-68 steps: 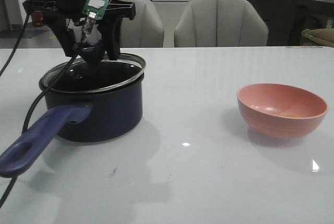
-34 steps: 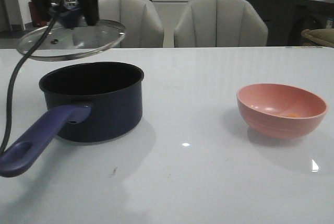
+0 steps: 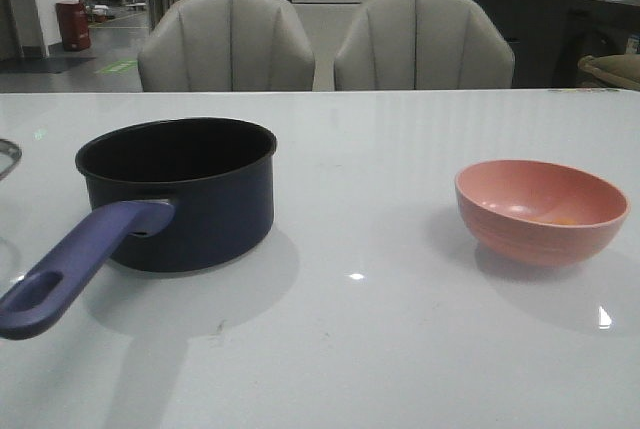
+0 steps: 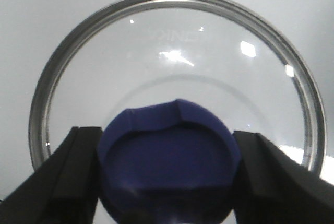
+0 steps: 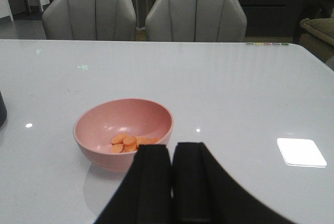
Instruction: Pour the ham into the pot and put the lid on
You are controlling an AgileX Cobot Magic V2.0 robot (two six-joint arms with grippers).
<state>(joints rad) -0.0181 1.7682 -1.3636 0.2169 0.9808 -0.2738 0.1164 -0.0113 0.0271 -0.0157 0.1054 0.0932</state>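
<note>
The dark navy pot (image 3: 175, 194) stands uncovered on the left of the table, its purple-blue handle (image 3: 70, 267) pointing toward me. My left gripper (image 4: 167, 166) is shut on the blue knob (image 4: 169, 156) of the glass lid (image 4: 172, 51), held over bare white table. In the front view only a sliver of the lid's rim (image 3: 5, 154) shows at the left edge. Orange ham (image 5: 130, 143) slices lie in the pink bowl (image 5: 122, 127) on the right (image 3: 541, 211). My right gripper (image 5: 172, 151) is shut and empty, just in front of the bowl.
Two grey chairs (image 3: 325, 44) stand behind the table's far edge. A wide stretch of white tabletop (image 3: 365, 199) separates pot and bowl. A bright light patch (image 5: 301, 152) reflects on the table beside the right gripper.
The left gripper has lifted the lid off the pot and carried it up and leftward, almost out of the front view. Pot and bowl have not moved.
</note>
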